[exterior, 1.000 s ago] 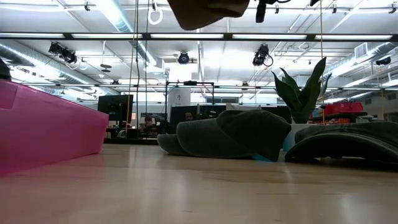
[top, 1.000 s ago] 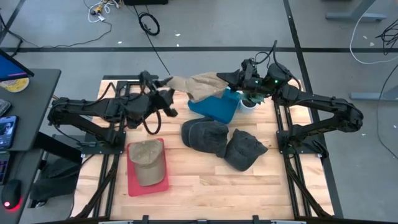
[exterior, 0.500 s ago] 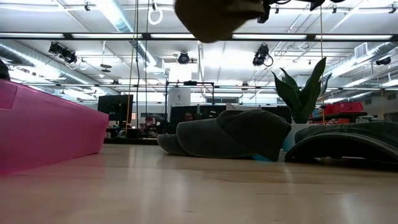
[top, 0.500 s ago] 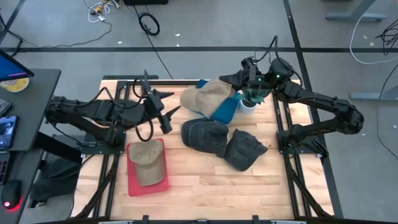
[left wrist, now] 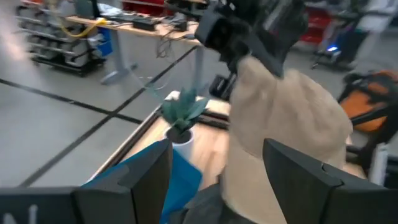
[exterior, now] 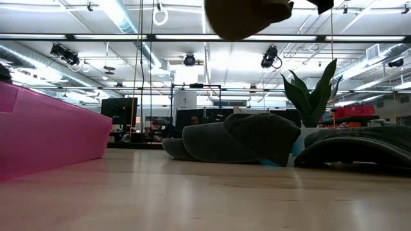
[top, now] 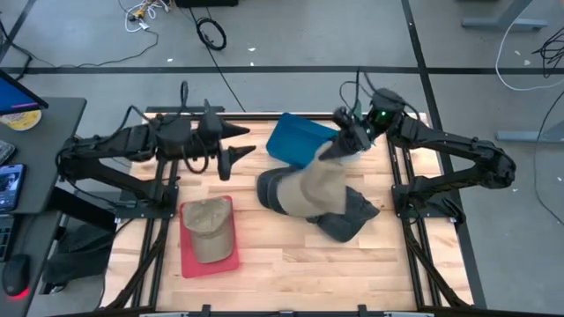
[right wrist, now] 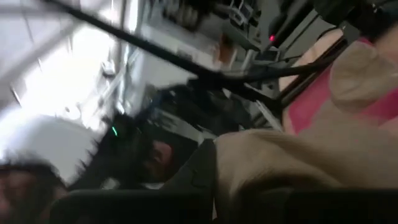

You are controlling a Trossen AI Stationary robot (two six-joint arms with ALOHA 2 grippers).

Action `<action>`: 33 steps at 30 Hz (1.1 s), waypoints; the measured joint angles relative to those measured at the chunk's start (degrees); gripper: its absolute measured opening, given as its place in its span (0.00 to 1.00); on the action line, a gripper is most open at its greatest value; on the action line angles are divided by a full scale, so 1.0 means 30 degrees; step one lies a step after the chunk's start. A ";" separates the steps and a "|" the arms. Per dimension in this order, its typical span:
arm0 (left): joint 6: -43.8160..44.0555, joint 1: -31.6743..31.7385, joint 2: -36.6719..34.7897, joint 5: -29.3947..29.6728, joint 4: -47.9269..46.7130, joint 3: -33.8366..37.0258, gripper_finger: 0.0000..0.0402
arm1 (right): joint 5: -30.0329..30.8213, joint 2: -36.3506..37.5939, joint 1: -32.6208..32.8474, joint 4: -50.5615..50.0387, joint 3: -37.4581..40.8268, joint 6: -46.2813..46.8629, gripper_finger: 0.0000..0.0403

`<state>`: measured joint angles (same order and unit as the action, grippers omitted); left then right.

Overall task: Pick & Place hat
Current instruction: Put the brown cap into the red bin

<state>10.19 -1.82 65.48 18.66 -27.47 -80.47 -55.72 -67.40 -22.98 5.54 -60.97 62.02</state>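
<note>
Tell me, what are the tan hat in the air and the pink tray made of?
The tan hat looks like soft matte cloth, probably cotton: it droops limply from the right end effector. The pink tray looks like smooth hard plastic, with straight, slightly see-through walls in the low view.

A light wooden table (top: 291, 255) sits on a grey floor crossed by dark lines. Near its far edge, a small green plant in a white pot (left wrist: 181, 122) stands just beside a blue bin (top: 295, 141) — seen at table height, its leaves (exterior: 311, 90) rise behind the dark heap. Cables (top: 210, 33) trail on the floor beyond, and a dark desk (top: 35, 132) stands at the left — a phone (top: 9, 187) lying on it.
</note>
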 joint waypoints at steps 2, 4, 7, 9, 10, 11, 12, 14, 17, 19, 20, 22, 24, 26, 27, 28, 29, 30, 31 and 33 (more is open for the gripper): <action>0.0561 0.0942 0.0160 -0.1940 0.0514 0.0000 0.63 | 0.0054 0.0000 0.0455 -0.0779 0.0000 -0.1958 0.03; 0.1452 0.1825 0.0477 -0.4205 0.0729 0.0002 0.63 | 0.0499 -0.0022 0.0921 -0.0662 -0.0006 -0.3409 0.03; 0.2734 0.2884 0.1007 -0.7199 0.0933 0.0022 0.63 | 0.1005 -0.0015 0.1578 -0.0503 -0.0661 -0.4707 0.03; 0.3417 0.3432 0.1327 -0.8561 0.1059 0.0022 0.63 | 0.0999 -0.0015 0.1985 -0.0466 -0.1358 -0.5354 0.03; 0.3496 0.3696 0.1547 -0.9190 0.1241 0.0022 0.63 | 0.0994 -0.0015 0.2223 -0.0406 -0.1718 -0.5636 0.03; 0.3661 0.3948 0.1755 -0.9787 0.1453 0.0022 0.63 | 0.0971 -0.0015 0.2419 -0.0411 -0.2057 -0.5831 0.03; 0.4072 0.4198 0.1955 -1.0379 0.1695 0.0022 0.63 | 0.0936 -0.0015 0.2605 -0.0473 -0.2423 -0.6059 0.03; 0.5495 0.4833 0.2278 -1.1831 0.2230 0.0022 0.63 | 0.0908 -0.0015 0.2908 -0.0725 -0.3226 -0.6642 0.03; 0.9164 0.5677 0.2723 -1.3604 0.3292 0.0015 0.63 | 0.1063 0.0007 0.3092 -0.1483 -0.4386 -0.7917 0.03; 1.1877 0.6067 0.3021 -1.4698 0.3864 0.0015 0.63 | 0.1494 0.0007 0.3092 -0.2222 -0.4941 -0.8842 0.03; 1.3259 0.6215 0.3149 -1.5221 0.3953 0.0015 0.63 | 0.1622 0.0001 0.3087 -0.2496 -0.5120 -0.9240 0.03; 1.5777 0.6368 0.3389 -1.6147 0.4229 0.0015 0.63 | 0.1920 0.0000 0.3044 -0.2964 -0.5469 -0.9923 0.03; 1.7468 0.6335 0.3644 -1.6998 0.4397 0.0015 0.63 | 0.2101 0.0000 0.3044 -0.3022 -0.5722 -1.0440 0.03; 1.8528 0.6171 0.3924 -1.7769 0.4448 0.0015 0.63 | 0.2332 0.0000 0.3044 -0.2971 -0.5854 -1.0955 0.03; 1.8911 0.6096 0.4121 -1.8089 0.4480 0.0022 0.63 | 0.2433 0.0000 0.3044 -0.3029 -0.5887 -1.1227 0.03; 1.9206 0.5991 0.4307 -1.8311 0.4659 0.0017 0.63 | 0.2520 0.0000 0.3044 -0.3001 -0.5894 -1.1396 0.03; 1.9547 0.5888 0.4498 -1.8465 0.4696 0.0019 0.63 | 0.2657 0.0000 0.3044 -0.2968 -0.5894 -1.1654 0.03; 1.9841 0.5818 0.4720 -1.8579 0.4776 0.0022 0.63 | 0.2857 0.0000 0.3044 -0.2939 -0.5894 -1.1887 0.03; 2.0029 0.5710 0.4929 -1.8686 0.5010 0.0022 0.63 | 0.2941 0.0000 0.3044 -0.2930 -0.5901 -1.2152 0.03; 2.0487 0.5491 0.5435 -1.9123 0.5457 0.0021 0.63 | 0.3182 0.0000 0.3041 -0.2924 -0.5901 -1.2546 0.03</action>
<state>71.65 14.65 81.78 -38.71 -11.10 -80.40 -46.17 -67.40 -13.86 -3.24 -78.67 24.38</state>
